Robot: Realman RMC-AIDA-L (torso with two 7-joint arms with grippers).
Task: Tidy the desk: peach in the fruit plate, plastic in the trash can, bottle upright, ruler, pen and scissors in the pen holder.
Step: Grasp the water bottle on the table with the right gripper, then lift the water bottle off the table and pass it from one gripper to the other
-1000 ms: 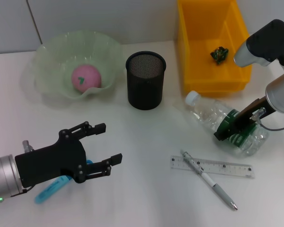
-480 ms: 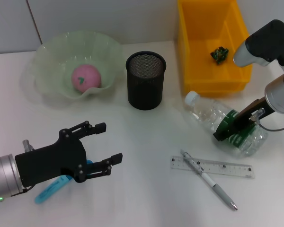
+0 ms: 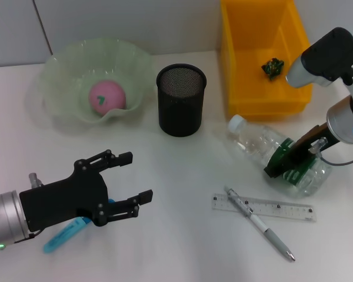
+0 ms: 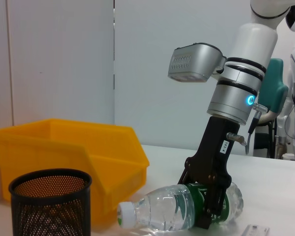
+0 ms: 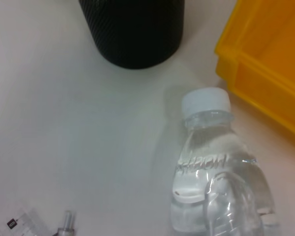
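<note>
Nearest the robot, the left tool (image 3: 128, 187) hangs low over the white table (image 3: 182, 247) with its black fingers spread and nothing between them; a bright blue plastic handle (image 3: 62, 235), probably the scissors, lies half hidden under it. Just beyond on the right side lie the clear plastic ruler (image 3: 262, 207) and the silver and white pen (image 3: 260, 224), the pen crossing the ruler at a slant, both untouched.

Farther out, the right tool (image 3: 289, 160) is pressed onto the clear plastic water bottle with a white cap and green label (image 3: 276, 155), pinching it across the label band. The bottle lies on its side, cap pointing toward the black mesh pen holder (image 3: 181, 99); in the left wrist view the black fingers (image 4: 206, 196) straddle the green label and the bottle (image 4: 182, 212) rests on the table. So the step in hand appears to be standing the bottle up, with the grasp made but the lift not yet done.

The next move likely calls for raising the bottle and swinging it until the cap points upward, keeping clear of the yellow plastic bin (image 3: 262, 56) just behind it, then setting the base flat before letting go.

At the far side, the pink peach (image 3: 106, 96) already sits in the pale green wavy glass fruit plate (image 3: 62, 64), and a small crumpled green scrap (image 3: 272, 67) lies inside the bin
</note>
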